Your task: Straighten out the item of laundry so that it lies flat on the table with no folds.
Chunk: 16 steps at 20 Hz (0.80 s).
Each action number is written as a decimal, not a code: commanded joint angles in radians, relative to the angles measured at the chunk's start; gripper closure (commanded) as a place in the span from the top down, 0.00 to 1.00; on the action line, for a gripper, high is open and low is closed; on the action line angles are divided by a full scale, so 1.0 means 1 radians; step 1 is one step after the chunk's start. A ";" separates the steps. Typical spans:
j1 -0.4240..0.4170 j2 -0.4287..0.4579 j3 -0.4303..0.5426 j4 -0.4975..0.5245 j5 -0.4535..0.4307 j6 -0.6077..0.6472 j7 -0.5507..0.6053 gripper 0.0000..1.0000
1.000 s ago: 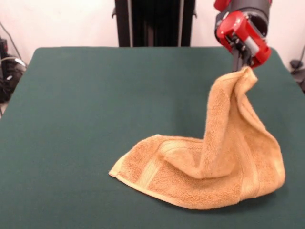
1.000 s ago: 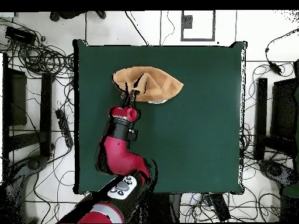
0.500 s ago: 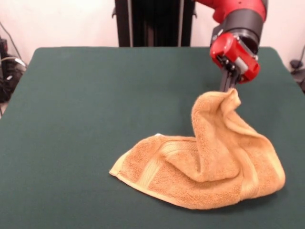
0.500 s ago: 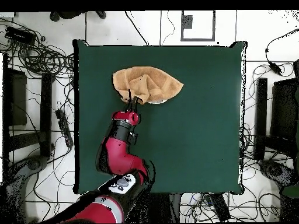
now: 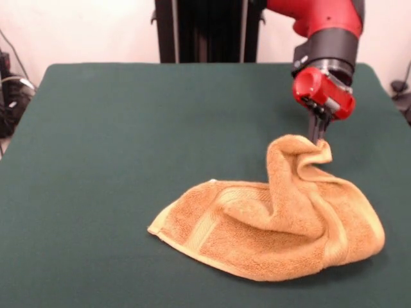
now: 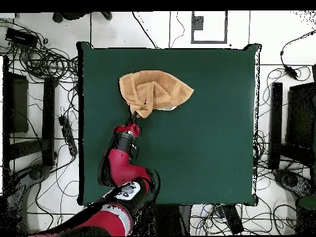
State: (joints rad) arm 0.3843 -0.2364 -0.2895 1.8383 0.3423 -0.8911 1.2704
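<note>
The item of laundry (image 5: 276, 224) is an orange-tan towel, crumpled on the green table (image 5: 128, 141) at the near right of the front view. One corner rises in a peak, pinched in my gripper (image 5: 317, 140), which is shut on it just above the cloth. A paler band and hem show along the towel's left end. In the overhead view the towel (image 6: 154, 90) lies in the upper left part of the table (image 6: 210, 142), with my gripper (image 6: 133, 115) at its lower left edge.
The table's right edge (image 5: 392, 102) is close to the arm in the front view. Cables and dark equipment (image 6: 37, 92) lie on the floor around the table in the overhead view.
My gripper has come down with the towel corner over the last second. The raised peak has sunk lower and folded onto the rest of the towel.
</note>
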 commanded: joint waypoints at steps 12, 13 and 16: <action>-0.112 -0.074 0.291 -0.125 -0.131 0.558 0.178 0.00; -0.132 -0.076 0.312 -0.128 -0.146 0.588 0.176 0.00; -0.205 -0.101 0.393 -0.116 -0.224 0.643 0.177 0.00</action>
State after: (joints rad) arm 0.1944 -0.3463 -0.0859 1.7913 0.1572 -0.4093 1.2704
